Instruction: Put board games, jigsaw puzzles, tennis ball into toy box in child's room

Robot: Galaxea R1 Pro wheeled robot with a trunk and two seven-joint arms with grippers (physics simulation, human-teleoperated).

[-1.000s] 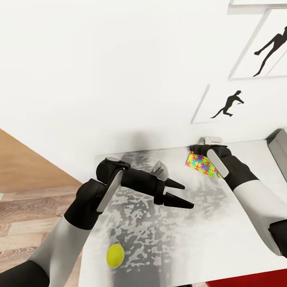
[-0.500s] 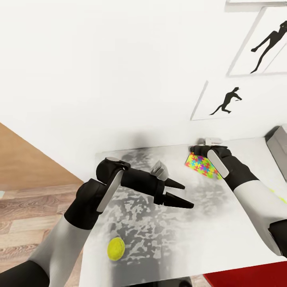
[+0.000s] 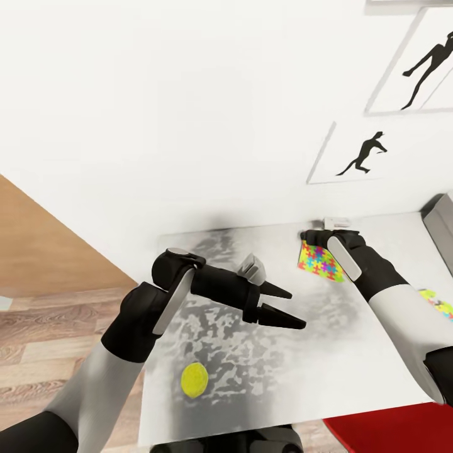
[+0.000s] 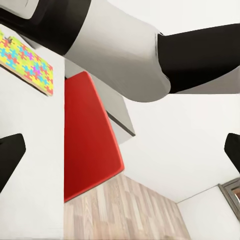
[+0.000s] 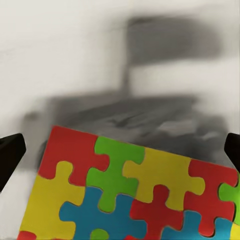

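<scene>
The right gripper (image 5: 120, 145), jaws wide apart, holds a jigsaw puzzle (image 3: 321, 262); the thin sheet may slip flat. The left gripper (image 3: 294, 308) is open, empty.

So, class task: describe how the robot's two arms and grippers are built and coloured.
Both arms have pale grey-white forearms and bulky matte black wrist housings carrying a light grey strap-like bar. The left gripper has two tapering black pointed fingers and a small grey block above. The right gripper also shows black fingertips. No cables or markings visible.
</scene>
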